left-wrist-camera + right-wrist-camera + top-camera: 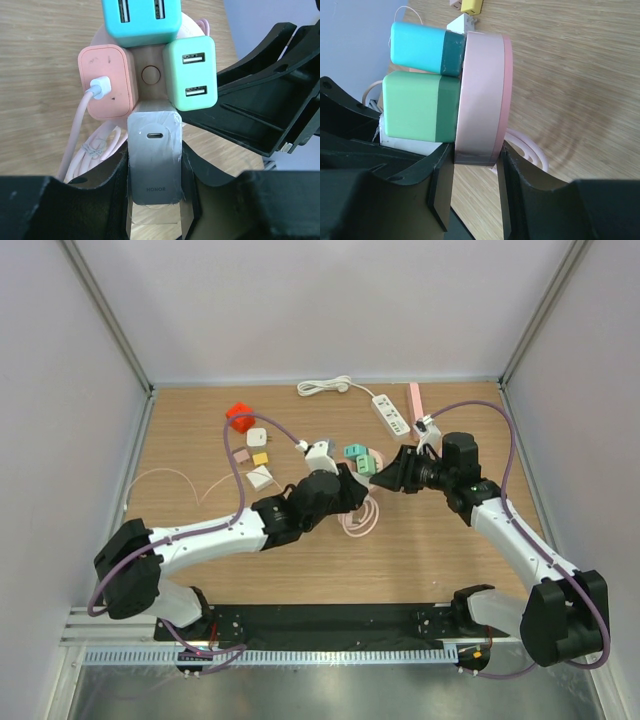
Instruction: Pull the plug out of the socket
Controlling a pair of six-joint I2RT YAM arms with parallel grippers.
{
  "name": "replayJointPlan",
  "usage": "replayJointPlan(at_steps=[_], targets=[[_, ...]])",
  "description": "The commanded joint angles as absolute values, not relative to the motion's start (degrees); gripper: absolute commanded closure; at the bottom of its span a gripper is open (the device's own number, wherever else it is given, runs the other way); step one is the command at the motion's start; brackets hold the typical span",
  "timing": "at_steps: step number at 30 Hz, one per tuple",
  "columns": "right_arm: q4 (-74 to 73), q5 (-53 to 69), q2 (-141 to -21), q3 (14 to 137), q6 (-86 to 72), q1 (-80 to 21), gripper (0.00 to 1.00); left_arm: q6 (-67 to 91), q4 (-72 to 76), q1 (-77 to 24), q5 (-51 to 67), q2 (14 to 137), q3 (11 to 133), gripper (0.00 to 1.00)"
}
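Note:
The socket point(150, 103) is a round pink hub carrying several plugs: a blue one point(141, 20), a green one point(191, 80), a pink one point(106, 82) with a white USB cable in it, and a grey-white plug point(152, 155). My left gripper point(152, 172) is shut on the grey-white plug, one finger on each side. Edge-on in the right wrist view, the socket point(482, 100) has its rim pinched by my shut right gripper point(475, 170), and it is held off the table. Overhead, the left gripper point(350, 488) and the right gripper point(385, 478) meet mid-table.
A pink cable coil point(360, 518) lies under the grippers. A white power strip point(390, 413) with its cord and a pink bar point(414, 400) lie at the back. A red object point(239, 416) and several small adapters point(257, 436) sit at the back left.

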State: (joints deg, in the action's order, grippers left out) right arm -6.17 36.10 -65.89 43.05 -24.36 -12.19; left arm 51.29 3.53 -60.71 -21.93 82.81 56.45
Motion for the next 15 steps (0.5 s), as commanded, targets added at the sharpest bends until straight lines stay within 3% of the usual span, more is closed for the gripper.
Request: replayJointPlan(at_steps=[1,5,10,15], targets=[[-1.3,13.3,-66.5,42.9,-17.7,-7.0,0.99,58.3,2.5,-61.5,-15.9,79.2,60.4,1.00],[-1.4,12.3,-66.1,42.9,-16.9,-6.9,0.99,61.0,4.4,-60.1,-10.4,78.9,59.7,1.00],[-1.1,13.3,-66.2,42.8,-16.4,-6.9,0.99,46.6,4.9,-60.2,-6.9,78.3,60.0,1.00],[-1.1,14.1,-66.2,42.7,-16.2,-7.0,0.99,43.2,3.2,-60.2,-7.2,78.4,60.1,1.00]])
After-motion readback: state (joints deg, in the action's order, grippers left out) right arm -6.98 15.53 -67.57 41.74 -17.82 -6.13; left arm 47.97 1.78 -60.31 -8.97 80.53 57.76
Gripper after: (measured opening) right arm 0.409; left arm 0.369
